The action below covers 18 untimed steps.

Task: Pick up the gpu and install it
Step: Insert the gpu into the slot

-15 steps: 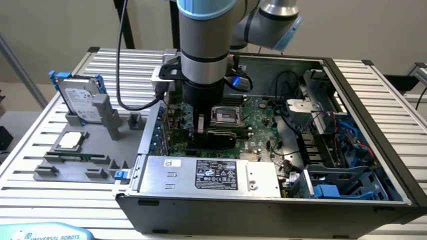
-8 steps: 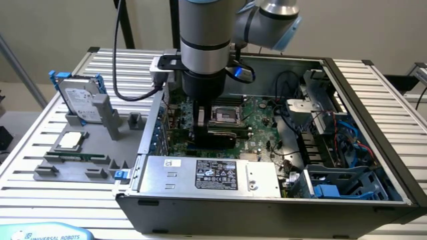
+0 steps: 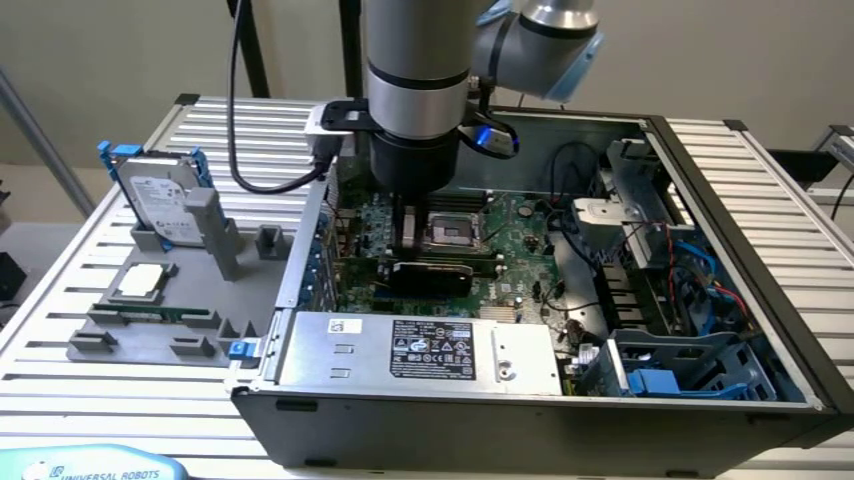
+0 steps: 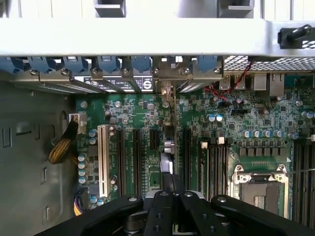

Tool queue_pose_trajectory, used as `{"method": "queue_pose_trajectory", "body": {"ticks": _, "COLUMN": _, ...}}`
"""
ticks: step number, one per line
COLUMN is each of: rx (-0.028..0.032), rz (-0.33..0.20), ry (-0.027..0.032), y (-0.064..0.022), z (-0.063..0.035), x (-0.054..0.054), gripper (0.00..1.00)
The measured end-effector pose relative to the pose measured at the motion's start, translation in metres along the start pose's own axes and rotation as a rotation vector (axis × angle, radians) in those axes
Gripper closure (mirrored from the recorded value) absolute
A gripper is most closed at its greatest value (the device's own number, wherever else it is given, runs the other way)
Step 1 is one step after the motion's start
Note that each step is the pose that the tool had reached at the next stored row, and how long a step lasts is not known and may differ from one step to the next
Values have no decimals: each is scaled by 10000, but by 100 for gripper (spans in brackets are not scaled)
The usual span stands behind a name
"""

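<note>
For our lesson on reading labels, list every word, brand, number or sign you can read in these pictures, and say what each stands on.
"UNIVERSAL ROBOTS": on the pale blue object at the exterior view's lower left edge.
Black label on the power supply: print and marks too small to read.
White sticker on the power supply: unreadable.
Hard drive label: unreadable.
Motherboard markings in the wrist view: too small to read.
</note>
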<state>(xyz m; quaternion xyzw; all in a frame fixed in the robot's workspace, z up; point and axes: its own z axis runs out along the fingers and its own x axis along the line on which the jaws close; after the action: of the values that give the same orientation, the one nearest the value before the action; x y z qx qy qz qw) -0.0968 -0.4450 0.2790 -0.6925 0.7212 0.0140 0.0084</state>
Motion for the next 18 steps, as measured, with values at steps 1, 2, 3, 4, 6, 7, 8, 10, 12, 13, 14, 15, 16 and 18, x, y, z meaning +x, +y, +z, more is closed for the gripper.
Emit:
{"method": "queue_pose_trajectory", "body": {"ticks": 1, "rx": -1, "rz": -1, "ry": 1, "y": -10, "z": 0, "x": -2, "gripper": 89}}
{"method": "queue_pose_trajectory", "body": {"ticks": 2, "rx": -1, "rz": -2, "ry": 0, "y": -21, "z": 0, "x": -5, "gripper": 89}}
{"method": "queue_pose_trajectory", "body": {"ticks": 3, "rx": -1, "rz": -4, "ry": 1, "y": -33, "z": -1, "x": -8, "gripper": 89}}
{"method": "queue_pose_trajectory", "body": {"ticks": 4, "rx": -1, "rz": -6, "ry": 1, "y": -44, "z": 0, "x": -12, "gripper": 89}}
{"method": "queue_pose_trajectory", "body": {"ticks": 6, "rx": -2, "rz": -12, "ry": 1, "y": -68, "z": 2, "x": -25, "gripper": 89}}
{"method": "queue_pose_trajectory", "body": {"ticks": 7, "rx": -2, "rz": -17, "ry": 2, "y": -80, "z": 6, "x": -33, "gripper": 89}}
{"method": "queue_pose_trajectory", "body": {"ticks": 8, "rx": -2, "rz": -22, "ry": 1, "y": -91, "z": 10, "x": -41, "gripper": 89}}
{"method": "queue_pose_trajectory", "body": {"ticks": 10, "rx": -2, "rz": -33, "ry": 1, "y": -112, "z": 22, "x": -58, "gripper": 89}}
{"method": "queue_pose_trajectory", "body": {"ticks": 12, "rx": -2, "rz": -41, "ry": 1, "y": -129, "z": 40, "x": -72, "gripper": 89}}
{"method": "queue_pose_trajectory", "body": {"ticks": 13, "rx": -1, "rz": -46, "ry": -1, "y": -135, "z": 53, "x": -77, "gripper": 89}}
{"method": "queue_pose_trajectory", "body": {"ticks": 14, "rx": -1, "rz": -48, "ry": 0, "y": -140, "z": 66, "x": -82, "gripper": 89}}
{"method": "queue_pose_trajectory", "body": {"ticks": 15, "rx": -2, "rz": -50, "ry": 1, "y": -143, "z": 79, "x": -85, "gripper": 89}}
{"method": "queue_pose_trajectory", "body": {"ticks": 16, "rx": -2, "rz": -51, "ry": 1, "y": -146, "z": 92, "x": -87, "gripper": 89}}
{"method": "queue_pose_trajectory", "body": {"ticks": 18, "rx": -3, "rz": -54, "ry": 8, "y": -150, "z": 109, "x": -89, "gripper": 89}}
